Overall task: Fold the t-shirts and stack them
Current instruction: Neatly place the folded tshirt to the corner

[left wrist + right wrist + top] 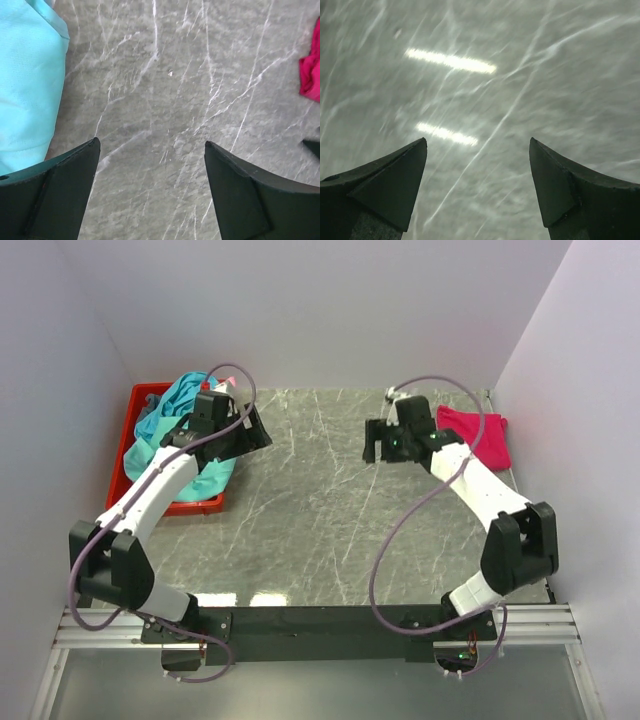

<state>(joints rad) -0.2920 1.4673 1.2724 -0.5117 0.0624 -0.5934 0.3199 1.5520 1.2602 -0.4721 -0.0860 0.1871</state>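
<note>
Cloth is seen in two places. A teal t-shirt (185, 435) is heaped, unfolded, in the red bin (140, 400) at the left edge of the table (320, 520), and part of it is draped over the bin's right wall. A magenta t-shirt (482, 435) is laid folded at the far right corner of the table, well apart from the bin. Some greyish cloth is glimpsed at the back of the bin beside the teal one; what it is cannot be told.

The left end effector (258, 432) is held just to the right of the teal t-shirt and is pointed toward the middle of the table. Its fingers (70, 190) are spread wide and nothing is gripped. In the left wrist view, bare table is framed between them, with teal cloth at the left edge and a scrap of magenta at the far right edge. Whether the arm brushes the teal cloth cannot be told.

The right end effector (372, 445) is held just left of the magenta t-shirt and is turned toward the table's middle. Its fingers are likewise parted wide, with nothing between them. In the right wrist view only blurred table is shown, with two bright light strips (451, 61) reflected in it.
</note>
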